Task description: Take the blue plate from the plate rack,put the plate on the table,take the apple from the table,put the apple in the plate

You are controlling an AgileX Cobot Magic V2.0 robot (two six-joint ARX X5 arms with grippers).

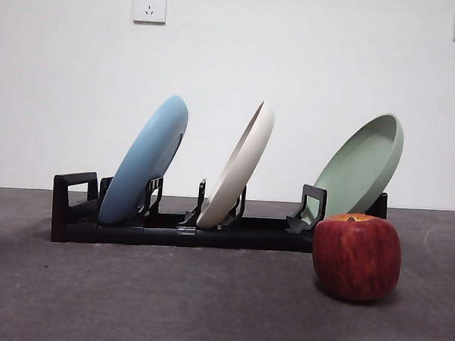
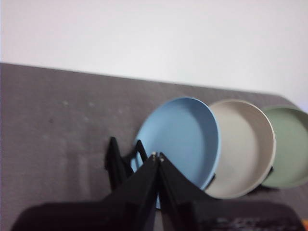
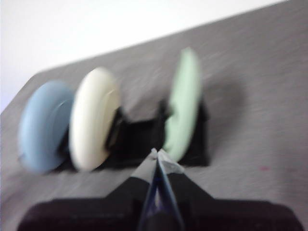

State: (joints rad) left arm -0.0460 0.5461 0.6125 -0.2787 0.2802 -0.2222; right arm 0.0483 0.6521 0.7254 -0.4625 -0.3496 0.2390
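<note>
Nearest the lens sat the apple (image 1: 356, 256) on the bench (image 1: 167, 305), just in front of the plate rack (image 1: 73, 207). Farthest from it along the rack, the blue plate (image 1: 144, 160) leaned in its slot beside a cream plate (image 1: 239, 165) and a green plate (image 1: 363, 165). Both the left hand (image 2: 158, 156) and right hand (image 3: 155, 152) hung above with jaws pressed together, holding nothing. Lifting the blue plate carelessly might knock its cream neighbour or drag the light rack. No readable writing showed.
</note>
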